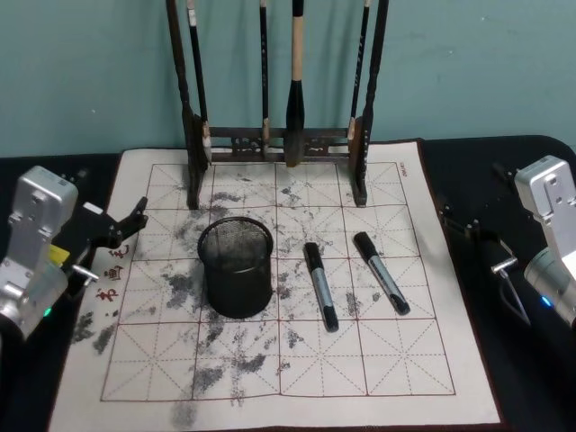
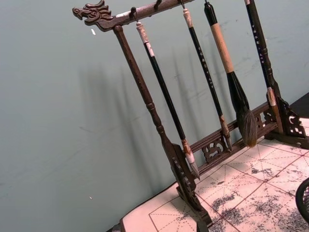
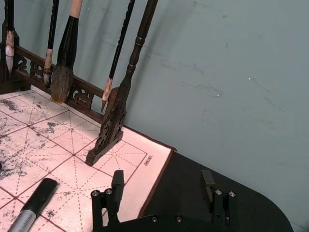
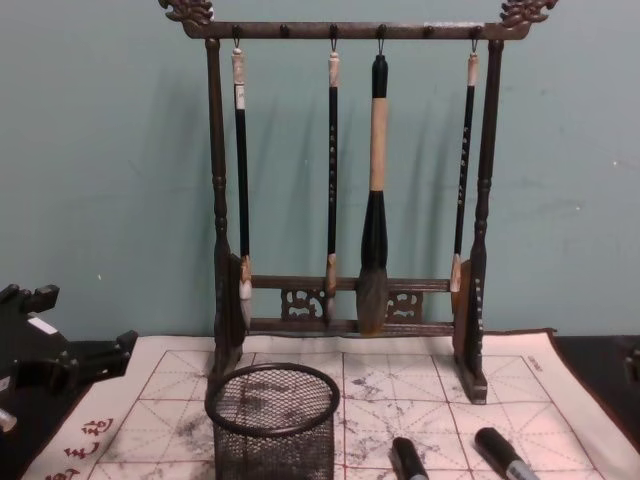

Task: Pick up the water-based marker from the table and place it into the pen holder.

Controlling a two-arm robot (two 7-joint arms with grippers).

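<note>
Left claw (image 1: 126,232) and right claw (image 3: 162,179), both spread, flank the table (image 1: 405,369) bearing markers (image 1: 319,286) and pen holder (image 1: 236,270).

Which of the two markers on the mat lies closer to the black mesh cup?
The left-hand marker: it lies next to the pen holder, while the other marker lies one further over, toward the robot's right.

The brush rack (image 1: 324,142) blocks the far edge of the table (image 1: 360,369). The pen holder (image 1: 236,268) stands open-topped just beside the left marker (image 1: 319,285). Bare gaps flank the right marker (image 1: 381,272).
</note>
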